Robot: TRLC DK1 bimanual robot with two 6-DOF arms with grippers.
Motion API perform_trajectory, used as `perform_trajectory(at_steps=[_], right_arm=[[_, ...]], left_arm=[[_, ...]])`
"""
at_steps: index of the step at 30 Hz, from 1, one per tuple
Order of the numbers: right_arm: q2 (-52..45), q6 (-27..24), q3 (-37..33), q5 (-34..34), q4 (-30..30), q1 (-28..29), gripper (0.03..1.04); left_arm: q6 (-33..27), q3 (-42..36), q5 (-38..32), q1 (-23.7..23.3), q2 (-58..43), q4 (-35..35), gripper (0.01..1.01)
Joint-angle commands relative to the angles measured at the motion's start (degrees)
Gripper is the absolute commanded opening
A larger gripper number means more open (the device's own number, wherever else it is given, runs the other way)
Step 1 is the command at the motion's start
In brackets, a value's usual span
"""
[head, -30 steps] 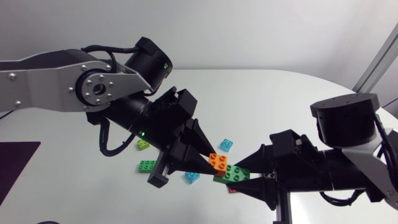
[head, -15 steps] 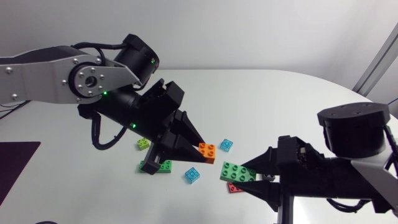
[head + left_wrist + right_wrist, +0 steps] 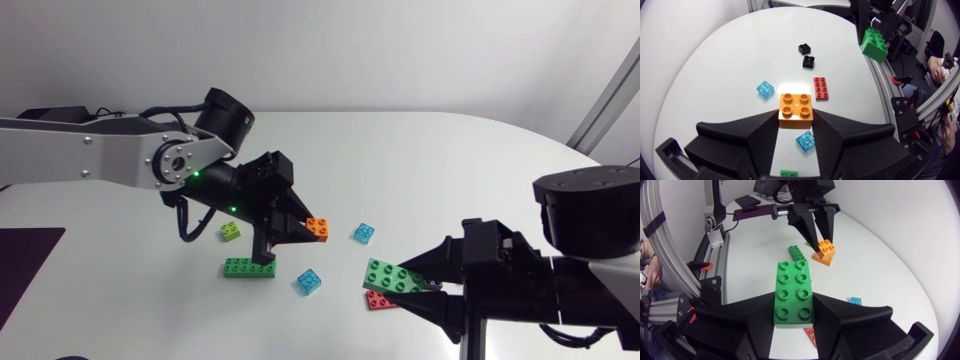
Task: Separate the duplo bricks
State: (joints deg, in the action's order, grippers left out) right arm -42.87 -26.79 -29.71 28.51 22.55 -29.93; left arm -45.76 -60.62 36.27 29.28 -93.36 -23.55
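My left gripper (image 3: 311, 231) is shut on a square orange brick (image 3: 319, 228) and holds it well above the middle of the table. In the left wrist view the orange brick (image 3: 796, 110) sits between the two fingers. To its right, clear of it, my right gripper (image 3: 402, 281) is shut on a long green brick (image 3: 394, 276). The green brick (image 3: 794, 293) lies lengthwise between the fingers in the right wrist view, with the orange brick (image 3: 825, 250) ahead of it. The two held bricks do not touch.
Loose on the table are a long green brick (image 3: 249, 267), a small lime brick (image 3: 231, 231), two pale blue bricks (image 3: 364, 233) (image 3: 309, 282), and a red brick (image 3: 379, 300) under my right gripper. Two black bricks (image 3: 808, 61) lie further off.
The orange and green bricks were joined a second ago; now they are apart. My left gripper drew back to the left with the orange one, my right gripper moved right with the green one.
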Motion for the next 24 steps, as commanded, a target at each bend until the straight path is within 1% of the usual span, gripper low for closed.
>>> perform_trajectory(at_steps=[1,5,7,11,20,24], right_arm=[[1.3,1.03,0.45,0.14,1.27,0.58,0.29],[3.41,1.12,0.71,0.14,2.68,1.72,0.29],[4.11,1.03,0.71,0.4,3.21,2.77,0.29],[4.55,0.86,0.8,1.28,3.29,4.62,0.29],[4.64,0.33,1.15,2.51,3.03,6.73,0.29],[2.88,-0.28,1.5,2.43,2.15,7.78,0.29]], left_arm=[[2.6,0.42,-1.55,0.78,-3.41,1.23,0.287],[5.68,-0.29,-3.93,2.98,-5.87,3.51,0.29],[7.17,-1.08,-6.3,3.86,-7.54,5.09,0.29],[9.46,-3.01,-9.99,4.65,-11.58,7.73,0.292],[10.86,-8.11,-14.47,3.24,-18.61,9.4,0.29],[11.48,-9.69,-15.79,2.36,-21.07,10.19,0.292]])
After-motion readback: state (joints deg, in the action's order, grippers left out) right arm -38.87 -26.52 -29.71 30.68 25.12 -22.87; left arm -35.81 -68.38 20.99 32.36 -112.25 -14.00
